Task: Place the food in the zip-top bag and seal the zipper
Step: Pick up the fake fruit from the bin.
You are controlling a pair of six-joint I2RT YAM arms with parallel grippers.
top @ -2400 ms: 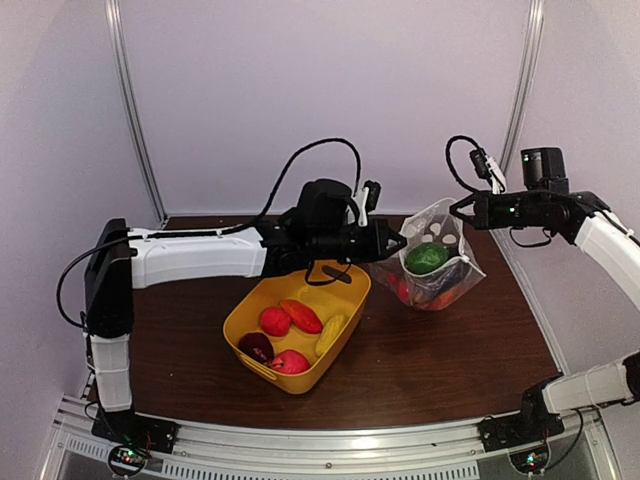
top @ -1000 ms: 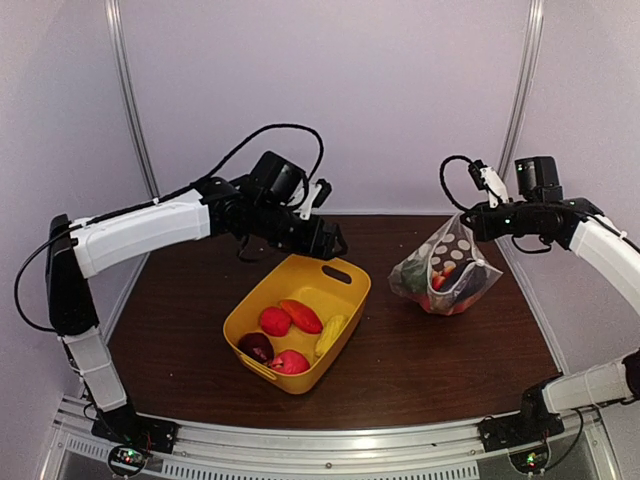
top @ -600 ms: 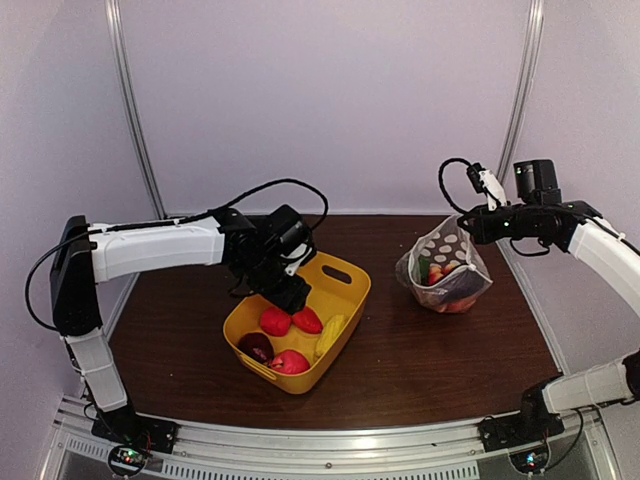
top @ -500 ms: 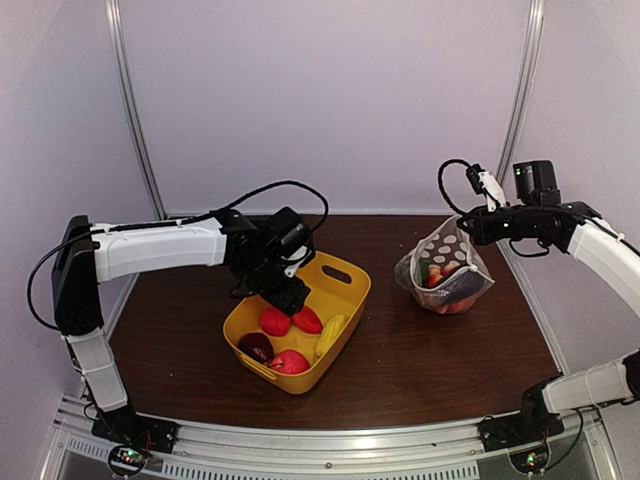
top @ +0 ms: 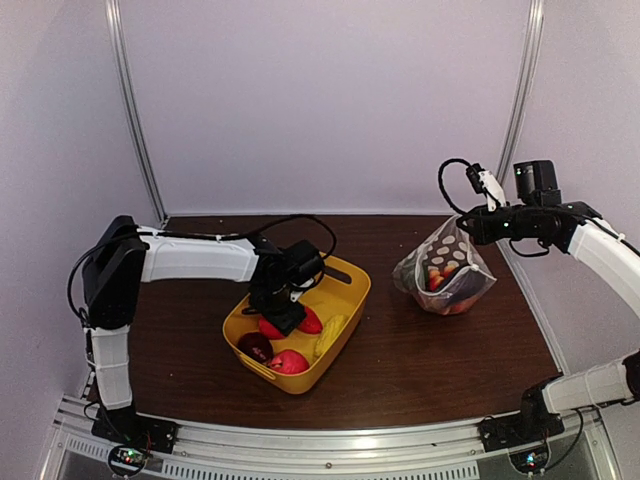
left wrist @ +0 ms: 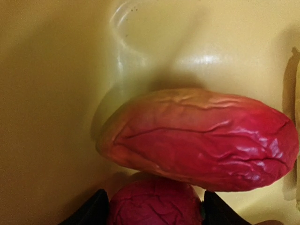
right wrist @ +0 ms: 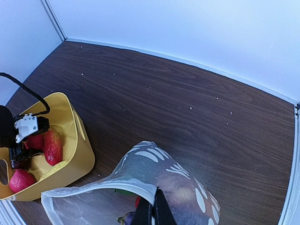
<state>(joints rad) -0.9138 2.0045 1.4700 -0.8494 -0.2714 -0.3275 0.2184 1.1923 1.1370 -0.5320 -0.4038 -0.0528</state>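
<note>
Top: left gripper (top: 285, 318) low inside glossy yellow tub (top: 358, 290); clear dotted zip-top bag (top: 445, 275) hangs right of centre, mouth uppermost, pinched by closed right gripper (top: 466, 228) | Left wrist: fingers (left wrist: 91, 213) straddle wrinkled round red piece (left wrist: 154, 206); oblong red piece (left wrist: 201, 138) lies left-right | Right wrist: crumpled film, rim running lower left.

A yellow tub (top: 352, 298) with a handle slot at its far end sits on the dark wood table (top: 430, 350), white walls (top: 330, 100) behind and beside, a metal rail (top: 330, 455) along the near edge.
</note>
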